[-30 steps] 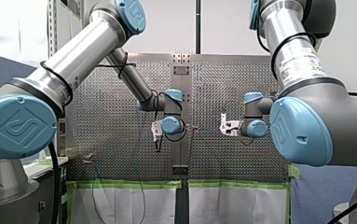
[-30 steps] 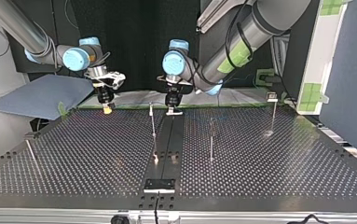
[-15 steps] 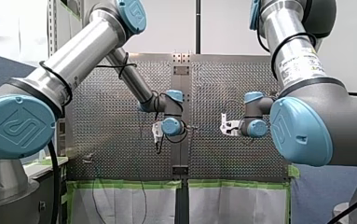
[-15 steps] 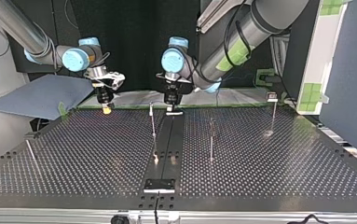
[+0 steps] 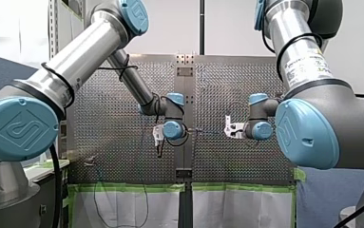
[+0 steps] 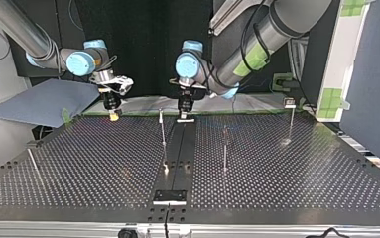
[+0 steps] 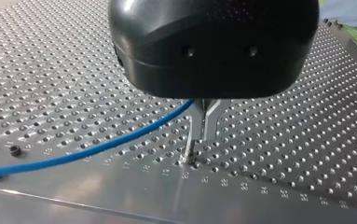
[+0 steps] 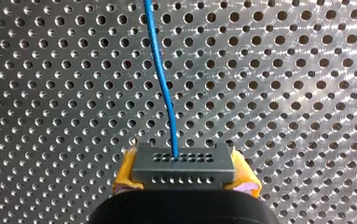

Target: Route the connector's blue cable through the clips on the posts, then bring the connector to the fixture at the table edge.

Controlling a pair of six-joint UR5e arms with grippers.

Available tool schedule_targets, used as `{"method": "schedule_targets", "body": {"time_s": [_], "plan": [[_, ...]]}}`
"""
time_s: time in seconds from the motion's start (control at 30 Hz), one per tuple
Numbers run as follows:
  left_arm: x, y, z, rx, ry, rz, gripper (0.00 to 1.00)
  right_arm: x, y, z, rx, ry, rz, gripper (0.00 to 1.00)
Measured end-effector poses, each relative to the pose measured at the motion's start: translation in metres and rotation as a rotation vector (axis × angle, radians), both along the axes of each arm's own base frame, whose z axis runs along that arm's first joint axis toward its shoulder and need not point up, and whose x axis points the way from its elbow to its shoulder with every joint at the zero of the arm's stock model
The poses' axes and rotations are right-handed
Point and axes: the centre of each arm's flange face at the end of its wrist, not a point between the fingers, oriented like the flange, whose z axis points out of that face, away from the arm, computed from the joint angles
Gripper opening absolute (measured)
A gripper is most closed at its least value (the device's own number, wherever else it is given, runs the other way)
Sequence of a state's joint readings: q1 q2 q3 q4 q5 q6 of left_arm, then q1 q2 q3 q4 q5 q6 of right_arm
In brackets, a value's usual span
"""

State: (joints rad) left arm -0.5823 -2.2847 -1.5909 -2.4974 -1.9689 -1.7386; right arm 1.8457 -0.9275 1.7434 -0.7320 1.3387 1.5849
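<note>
My left arm (image 5: 89, 52) is reaching in from the left edge of the front view and bending toward centre frame, its wrist turned down at the perforated table (image 6: 296, 173). My right arm (image 5: 308, 71) is coming in from the right edge, its wrist hanging at about the same height just right of centre. In the top view, my left gripper (image 6: 185, 118) is sitting low over the far side of the table at upper centre. My right gripper (image 6: 113, 116) is hanging at upper left, well apart from it. The left wrist view shows the metal fingers (image 7: 205, 119) pressed close together under the black body, tips down at the surface. They are pinching the blue cable (image 7: 97, 148), which is running up to them from the side in a shallow curve above the table. In the right wrist view, the yellow pads (image 8: 126, 171) are clamping the dark connector (image 8: 183, 165) from both sides, and the cable is leaving its face and trailing straight ahead over the holes. Thin posts (image 6: 163, 130) are standing upright across the middle of the top view. The fixture (image 6: 169, 197) is lying at lower centre on the near table edge, far from both grippers.
</note>
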Motion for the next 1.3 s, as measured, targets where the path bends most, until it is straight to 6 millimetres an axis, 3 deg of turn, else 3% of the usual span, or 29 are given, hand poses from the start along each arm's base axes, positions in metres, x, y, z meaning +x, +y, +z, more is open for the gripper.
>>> {"method": "schedule_targets", "body": {"time_s": [0.43,0.83,1.23,1.27,1.3], "plan": [[0.022,-0.002,-0.033,0.014,0.048,0.01,0.0,-0.001,0.0,0.0,0.005,0.005,-0.002,0.0],[0.058,-0.001,-0.008,0.0,0.029,0.021,0.0,-0.005,-0.008,0.004,-0.007,0.003,-0.023,0.0],[0.071,0.001,0.003,-0.003,0.025,0.029,0.0,-0.022,-0.02,0.007,-0.017,0.001,-0.071,0.0],[0.071,0.001,0.003,-0.002,0.026,0.029,0.07,-0.023,-0.02,0.007,-0.017,0.002,-0.073,0.0],[0.071,0.001,0.003,-0.001,0.027,0.028,0.07,-0.023,-0.02,0.007,-0.016,0.003,-0.074,0.0]]}}
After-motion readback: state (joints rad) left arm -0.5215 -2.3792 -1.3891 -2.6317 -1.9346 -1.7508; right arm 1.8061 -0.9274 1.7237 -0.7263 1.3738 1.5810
